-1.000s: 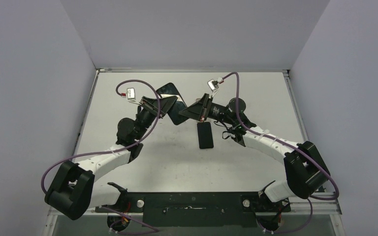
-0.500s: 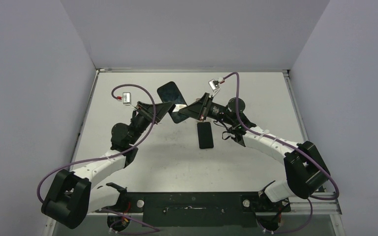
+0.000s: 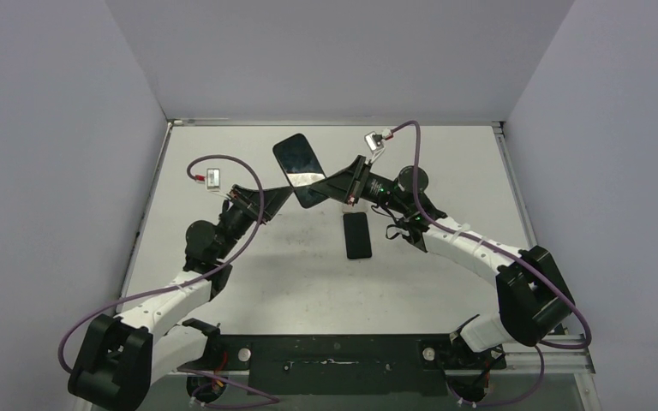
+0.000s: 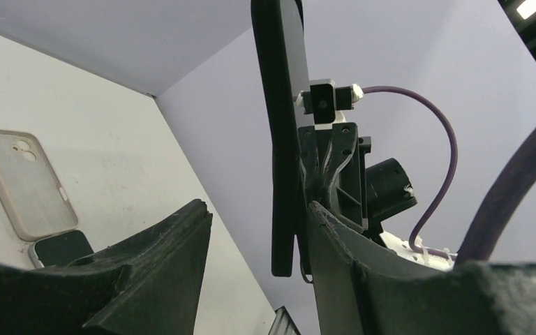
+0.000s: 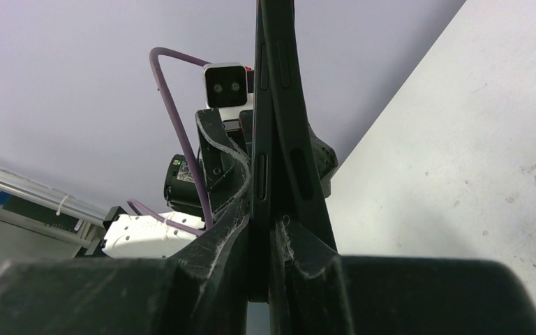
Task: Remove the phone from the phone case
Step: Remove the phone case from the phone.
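**Operator:** Where do we find the phone [image 3: 298, 169]?

**Technician:** We hold it aloft over the far half of the table [image 3: 248, 257]. The right gripper [image 3: 332, 186] pinches it near one end. Its long axis runs on from those fingertips, up and away.

**Operator:** And the left gripper [image 3: 280, 195]?

**Technician:** Its fingers are spread and empty. It sits near the phone's left side, apparently not touching. We judge it well placed for a second grasp.
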`<state>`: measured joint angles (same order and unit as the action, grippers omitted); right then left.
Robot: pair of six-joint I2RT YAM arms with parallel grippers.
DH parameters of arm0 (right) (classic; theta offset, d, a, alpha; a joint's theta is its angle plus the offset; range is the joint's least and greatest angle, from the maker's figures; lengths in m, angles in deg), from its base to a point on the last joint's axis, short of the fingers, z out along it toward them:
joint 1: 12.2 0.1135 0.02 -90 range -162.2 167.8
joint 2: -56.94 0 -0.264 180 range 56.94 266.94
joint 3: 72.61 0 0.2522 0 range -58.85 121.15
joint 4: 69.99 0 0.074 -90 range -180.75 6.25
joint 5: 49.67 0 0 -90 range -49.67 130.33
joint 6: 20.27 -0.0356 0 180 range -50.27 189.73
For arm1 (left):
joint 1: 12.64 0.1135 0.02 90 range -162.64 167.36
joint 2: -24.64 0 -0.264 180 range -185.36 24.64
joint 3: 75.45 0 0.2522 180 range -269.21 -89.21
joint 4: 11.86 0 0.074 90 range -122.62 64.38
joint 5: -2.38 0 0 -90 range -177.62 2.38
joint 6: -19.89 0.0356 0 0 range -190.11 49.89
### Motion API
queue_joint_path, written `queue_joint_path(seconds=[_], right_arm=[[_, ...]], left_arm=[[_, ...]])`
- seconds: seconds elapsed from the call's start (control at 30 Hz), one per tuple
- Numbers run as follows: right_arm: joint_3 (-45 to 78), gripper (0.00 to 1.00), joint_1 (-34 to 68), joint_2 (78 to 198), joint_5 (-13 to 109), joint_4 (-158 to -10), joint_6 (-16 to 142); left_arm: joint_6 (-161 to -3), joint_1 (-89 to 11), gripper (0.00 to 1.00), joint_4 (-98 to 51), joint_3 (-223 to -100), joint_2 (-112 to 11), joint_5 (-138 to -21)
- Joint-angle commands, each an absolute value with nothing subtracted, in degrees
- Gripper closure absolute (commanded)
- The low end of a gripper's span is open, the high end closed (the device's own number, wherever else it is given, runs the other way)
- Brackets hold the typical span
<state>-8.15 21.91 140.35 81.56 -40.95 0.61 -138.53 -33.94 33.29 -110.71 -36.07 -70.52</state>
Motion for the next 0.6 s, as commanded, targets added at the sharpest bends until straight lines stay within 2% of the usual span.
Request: queue_joint_path(seconds=[0.0,0.57], right_arm=[[-4.28,1.00,21.60,138.89,80.09,-34.58,-0.44],[-3.93,1.00,21.60,138.44,78.64,-34.27,-1.01]], left_arm=[[-135.17,-33.81,0.50,32.19,-110.91,-34.34,-67.38],[-129.53,-36.98,0.49,28.38,-111.36,-33.99,-66.18]])
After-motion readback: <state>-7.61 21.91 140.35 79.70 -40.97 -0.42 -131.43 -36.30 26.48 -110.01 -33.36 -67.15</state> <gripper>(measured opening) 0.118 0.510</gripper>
